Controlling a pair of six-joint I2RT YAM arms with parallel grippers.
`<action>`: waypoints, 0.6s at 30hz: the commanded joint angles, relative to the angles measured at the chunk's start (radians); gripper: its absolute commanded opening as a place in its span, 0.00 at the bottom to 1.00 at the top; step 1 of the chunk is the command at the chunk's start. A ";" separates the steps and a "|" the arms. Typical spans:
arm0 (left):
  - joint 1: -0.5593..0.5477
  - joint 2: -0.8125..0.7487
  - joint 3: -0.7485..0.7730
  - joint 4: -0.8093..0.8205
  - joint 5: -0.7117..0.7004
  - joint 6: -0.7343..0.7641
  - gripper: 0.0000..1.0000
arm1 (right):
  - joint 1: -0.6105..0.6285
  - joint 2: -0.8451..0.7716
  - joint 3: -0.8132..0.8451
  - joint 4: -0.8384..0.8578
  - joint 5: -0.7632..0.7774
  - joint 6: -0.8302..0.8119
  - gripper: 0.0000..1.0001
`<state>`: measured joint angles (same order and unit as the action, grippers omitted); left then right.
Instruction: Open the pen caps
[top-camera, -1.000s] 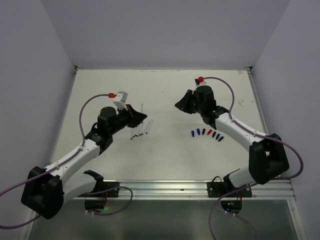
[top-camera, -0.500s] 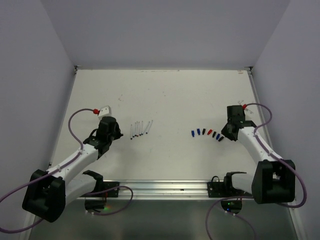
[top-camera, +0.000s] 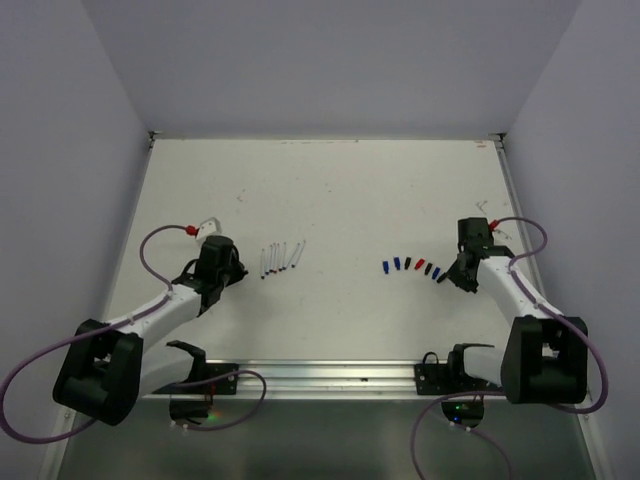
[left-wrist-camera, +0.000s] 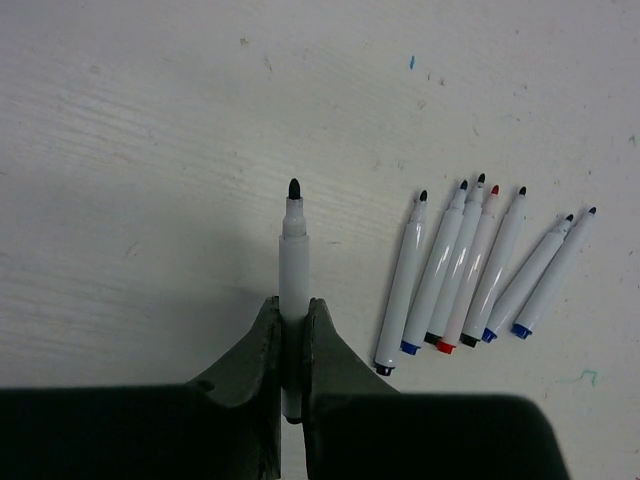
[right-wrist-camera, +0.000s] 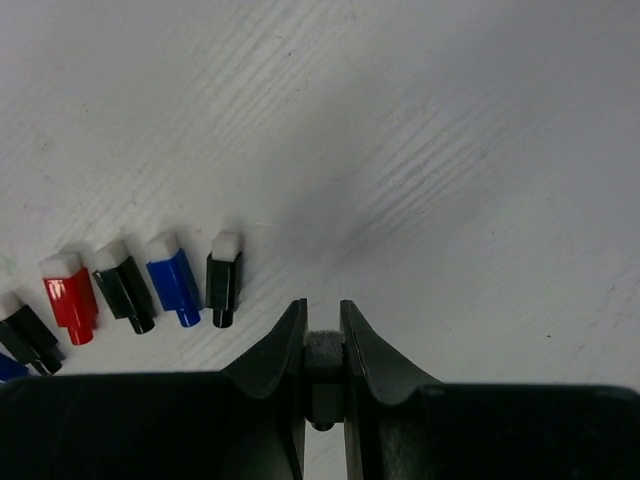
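Over the flat white table (top-camera: 330, 190), a thin white black-tipped pen barrel (left-wrist-camera: 293, 265) is clamped by the left gripper (left-wrist-camera: 292, 312), with seven similar barrels (left-wrist-camera: 470, 275) near. A small dark cap (right-wrist-camera: 324, 352) is pinched by the right gripper (right-wrist-camera: 322, 315), beside stubby red, black and blue plastic pen caps (right-wrist-camera: 172, 280).

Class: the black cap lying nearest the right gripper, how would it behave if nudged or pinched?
The black cap is tiny, so it is probably very light and quick to skid on the bare table. Its blocky, stepped shape suggests sliding more than rolling. Being so short, it may squirt out of a pinch.
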<state>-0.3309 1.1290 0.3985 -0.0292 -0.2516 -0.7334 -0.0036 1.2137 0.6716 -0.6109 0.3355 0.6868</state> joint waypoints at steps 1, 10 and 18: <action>0.013 0.043 -0.021 0.115 0.061 -0.058 0.00 | -0.033 0.035 -0.012 0.048 -0.029 0.019 0.00; 0.013 0.152 -0.023 0.221 0.153 -0.038 0.00 | -0.072 0.098 -0.060 0.138 -0.092 0.007 0.06; 0.013 0.184 -0.046 0.272 0.224 -0.046 0.14 | -0.078 0.133 -0.046 0.178 -0.147 -0.021 0.27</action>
<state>-0.3248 1.3033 0.3672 0.2195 -0.0624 -0.7692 -0.0799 1.3170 0.6224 -0.4931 0.2333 0.6796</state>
